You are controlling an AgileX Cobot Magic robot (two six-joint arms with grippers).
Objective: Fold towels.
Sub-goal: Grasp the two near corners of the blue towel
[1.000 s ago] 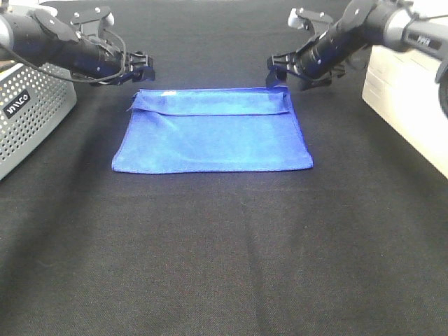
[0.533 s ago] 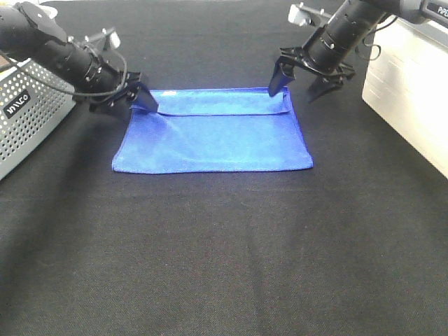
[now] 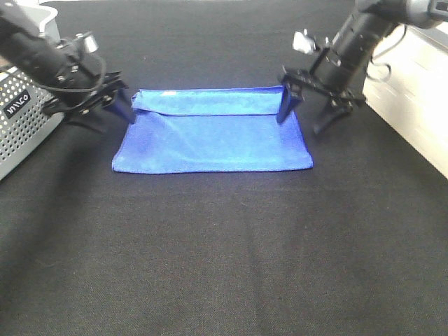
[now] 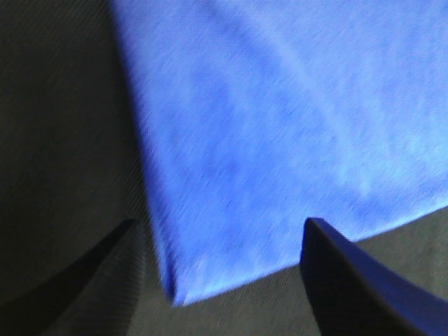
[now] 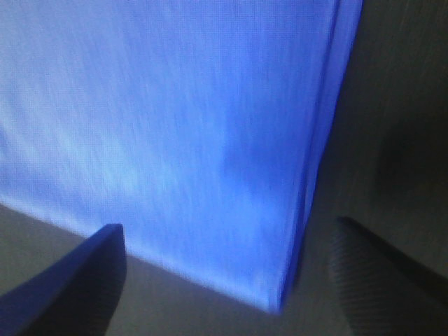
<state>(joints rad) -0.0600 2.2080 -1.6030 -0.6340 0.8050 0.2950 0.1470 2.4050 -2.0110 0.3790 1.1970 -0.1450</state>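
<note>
The royal-blue towel (image 3: 213,133) lies flat on the black table, with a narrow flap folded over along its far edge. My left gripper (image 3: 100,112) is open and low over the towel's left edge, heading for its near left corner. That towel corner (image 4: 231,175) shows in the left wrist view, ungripped. My right gripper (image 3: 306,112) is open and low on its way to the near right corner, one finger on each side of the towel's edge. The right wrist view shows that towel corner (image 5: 182,140).
A perforated grey basket (image 3: 28,119) stands at the left edge, right behind my left arm. A white box or unit (image 3: 413,91) stands along the right edge. The black cloth-covered table (image 3: 224,252) stretches out in front of the towel.
Both grippers have moved from above the far edge toward the near corners, still just above the table, tilted fingers-down. Each now hovers over a side edge of the towel, short of a near corner. The towel has not moved.
</note>
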